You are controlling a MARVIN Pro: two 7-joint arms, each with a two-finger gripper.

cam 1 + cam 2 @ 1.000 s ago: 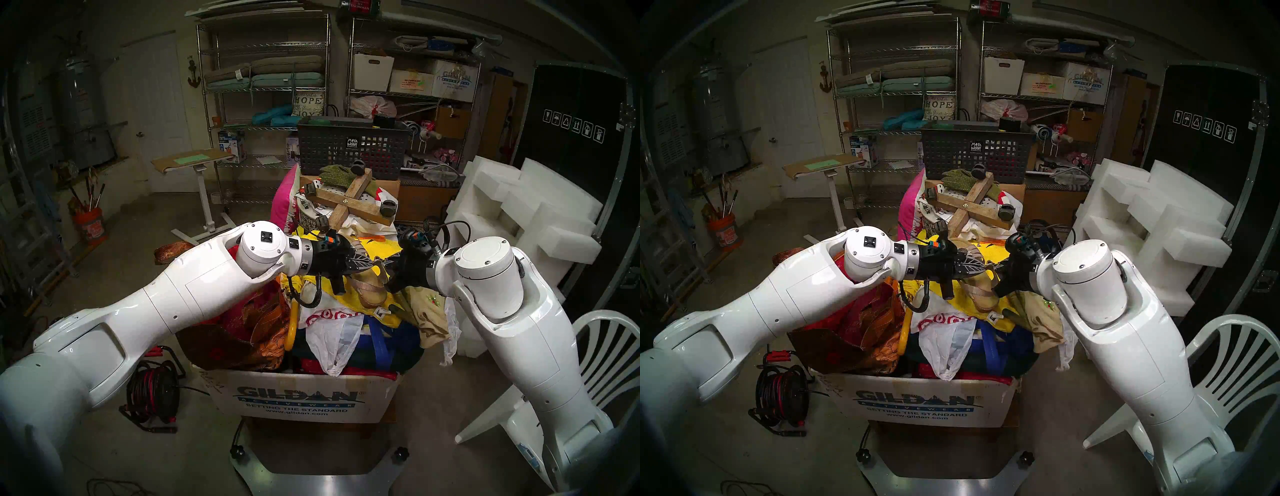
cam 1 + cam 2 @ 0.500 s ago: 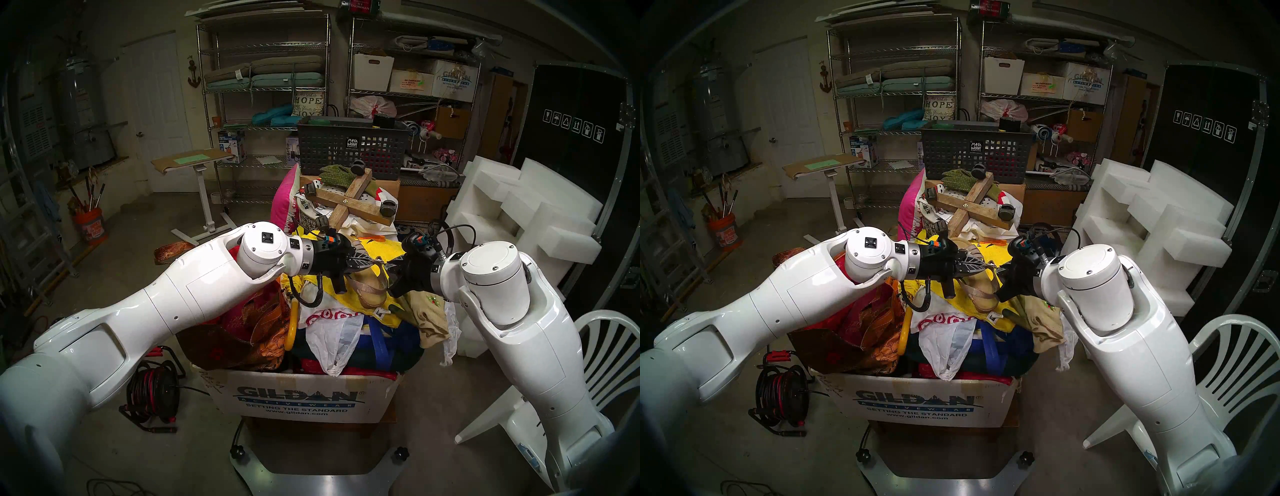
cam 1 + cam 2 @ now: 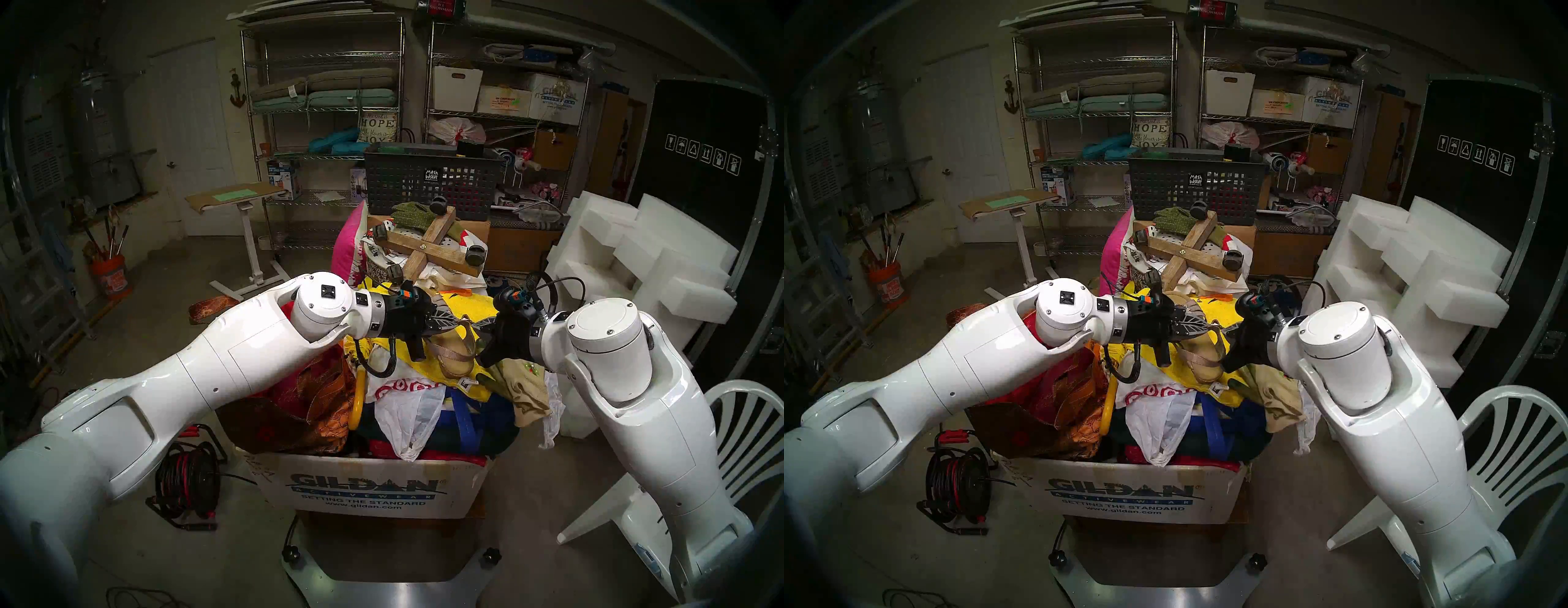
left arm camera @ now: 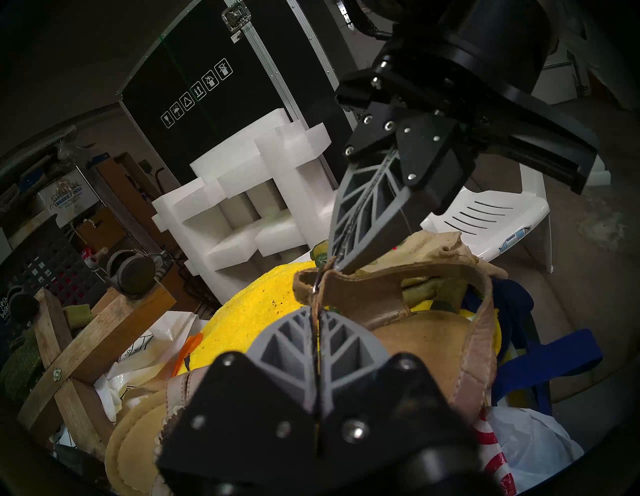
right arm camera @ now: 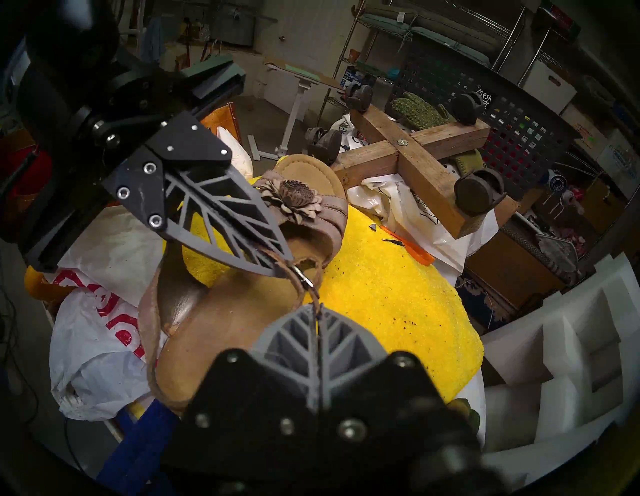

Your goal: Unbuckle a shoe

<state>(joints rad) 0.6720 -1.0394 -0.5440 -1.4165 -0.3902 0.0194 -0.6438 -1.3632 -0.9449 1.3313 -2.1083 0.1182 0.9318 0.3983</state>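
The sandal (image 3: 456, 350) is lying on a yellow towel (image 5: 381, 287) on top of a full box (image 3: 373, 488). The L gripper (image 4: 317, 311) is pinching the thin strap (image 4: 314, 313) shut. The R gripper (image 5: 317, 308) is pinching the strap's other end, just past the buckle (image 5: 304, 279). Both are squeezing tight, w/ the 2 tips nearly touching.

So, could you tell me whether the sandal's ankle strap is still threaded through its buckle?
Still threaded: in the right wrist view the strap passes through the metal buckle, pinched on either side by the left gripper and right gripper.
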